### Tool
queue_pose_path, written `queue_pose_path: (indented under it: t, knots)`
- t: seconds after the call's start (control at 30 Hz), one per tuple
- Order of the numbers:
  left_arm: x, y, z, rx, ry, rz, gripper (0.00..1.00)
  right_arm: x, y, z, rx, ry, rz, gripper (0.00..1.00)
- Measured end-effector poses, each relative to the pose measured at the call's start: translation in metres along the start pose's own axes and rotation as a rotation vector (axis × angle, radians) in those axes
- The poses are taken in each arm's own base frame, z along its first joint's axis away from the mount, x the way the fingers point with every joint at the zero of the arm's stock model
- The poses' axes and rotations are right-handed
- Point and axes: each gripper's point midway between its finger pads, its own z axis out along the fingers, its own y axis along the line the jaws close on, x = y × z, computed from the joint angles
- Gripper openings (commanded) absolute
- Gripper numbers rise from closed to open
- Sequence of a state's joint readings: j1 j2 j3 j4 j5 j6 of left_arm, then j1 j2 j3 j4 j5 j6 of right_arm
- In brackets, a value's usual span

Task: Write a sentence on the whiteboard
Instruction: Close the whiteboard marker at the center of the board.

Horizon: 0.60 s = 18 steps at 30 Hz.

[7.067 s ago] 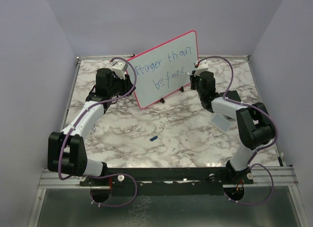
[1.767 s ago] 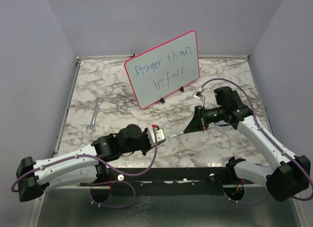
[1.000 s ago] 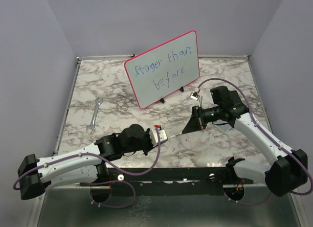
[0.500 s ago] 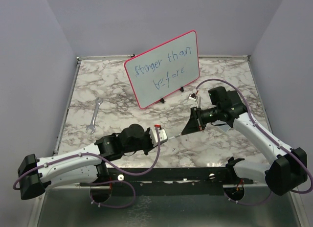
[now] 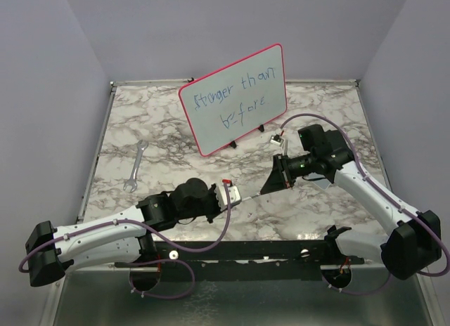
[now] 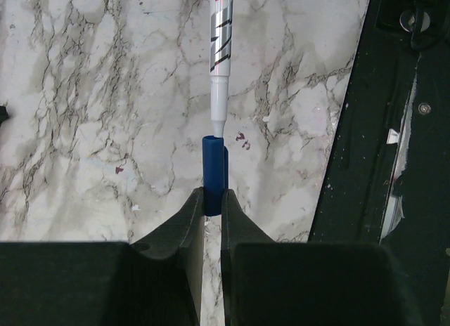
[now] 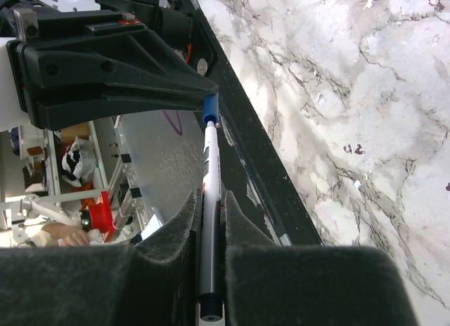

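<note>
The whiteboard [image 5: 211,133] is standing on small black feet at the back of the marbled surface [image 5: 176,140], well beyond both grippers. Its pink-red frame is ringing a white face that is carrying the sentence [image 5: 216,98] in thin blue handwriting, "Stronger than" above "before". The left gripper [image 6: 213,199] is clamping a blue cap [image 6: 214,171] between its fingertips, while the right gripper [image 7: 209,203], facing it, is pinching a white marker [image 7: 211,164] whose tip is sitting at the cap's mouth.
</note>
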<state>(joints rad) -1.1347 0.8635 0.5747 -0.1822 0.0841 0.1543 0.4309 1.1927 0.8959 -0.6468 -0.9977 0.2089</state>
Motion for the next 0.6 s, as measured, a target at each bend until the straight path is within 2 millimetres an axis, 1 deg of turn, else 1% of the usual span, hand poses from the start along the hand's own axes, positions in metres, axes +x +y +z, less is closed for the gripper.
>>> queue_pose_path:
  t: [0.6]
  knots:
    - [0.0091,-0.0023,0.0034,0.015,0.037,0.005,0.00,0.0016,-0.0027,0.0064,0.004,0.020,0.005,0.01]
